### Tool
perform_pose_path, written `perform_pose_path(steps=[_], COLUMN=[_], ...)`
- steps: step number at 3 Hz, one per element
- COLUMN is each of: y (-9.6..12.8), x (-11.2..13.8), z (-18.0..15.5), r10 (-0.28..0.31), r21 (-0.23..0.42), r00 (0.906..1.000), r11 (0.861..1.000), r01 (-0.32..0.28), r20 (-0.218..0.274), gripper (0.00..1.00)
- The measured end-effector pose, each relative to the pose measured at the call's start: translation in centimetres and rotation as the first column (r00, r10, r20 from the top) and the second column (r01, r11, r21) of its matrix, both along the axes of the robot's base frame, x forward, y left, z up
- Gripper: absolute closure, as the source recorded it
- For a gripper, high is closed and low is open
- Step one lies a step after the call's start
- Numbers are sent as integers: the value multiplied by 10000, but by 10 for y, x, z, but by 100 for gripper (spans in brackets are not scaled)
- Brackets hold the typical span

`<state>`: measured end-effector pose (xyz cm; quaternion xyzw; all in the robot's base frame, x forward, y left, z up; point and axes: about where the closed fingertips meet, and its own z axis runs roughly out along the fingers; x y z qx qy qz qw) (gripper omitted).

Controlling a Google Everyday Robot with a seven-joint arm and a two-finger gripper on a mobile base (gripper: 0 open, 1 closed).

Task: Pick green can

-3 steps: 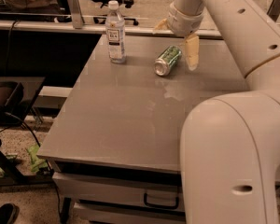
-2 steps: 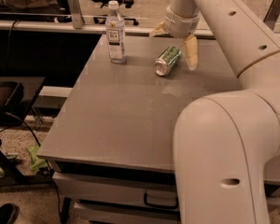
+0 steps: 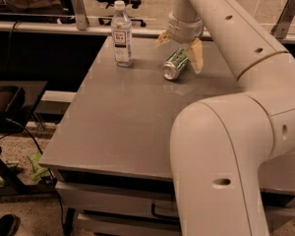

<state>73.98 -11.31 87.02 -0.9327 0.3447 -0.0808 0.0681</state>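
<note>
The green can (image 3: 174,64) lies on its side on the grey table (image 3: 118,122), far centre, its silver end facing the front left. My gripper (image 3: 180,47) hangs right over the can's far end, open. One yellowish finger (image 3: 195,56) stands just right of the can and the other finger (image 3: 162,37) is behind it to the left. The can sits between them on the table.
A clear water bottle (image 3: 122,34) with a white cap stands upright left of the can. My large white arm (image 3: 236,132) fills the right side. The table's front edge is near; chairs and a rail stand behind.
The gripper has come down and slightly left, so its fingers now straddle the can's far end. The can and bottle have not moved.
</note>
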Motion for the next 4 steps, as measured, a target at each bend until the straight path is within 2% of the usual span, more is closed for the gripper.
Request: perform_pose_path(steps=[2,3,4], y=[0,0,4], x=[-2,-15,-30], z=[-5,10,29], r10=[628,661,268], r21=[-373,-241,107], r00=[9978,9978,9996], r11=[9973,9975,9996], r01=[-635,-664,-268], r20=[-210,-98,-62], gripper=[61,92,100])
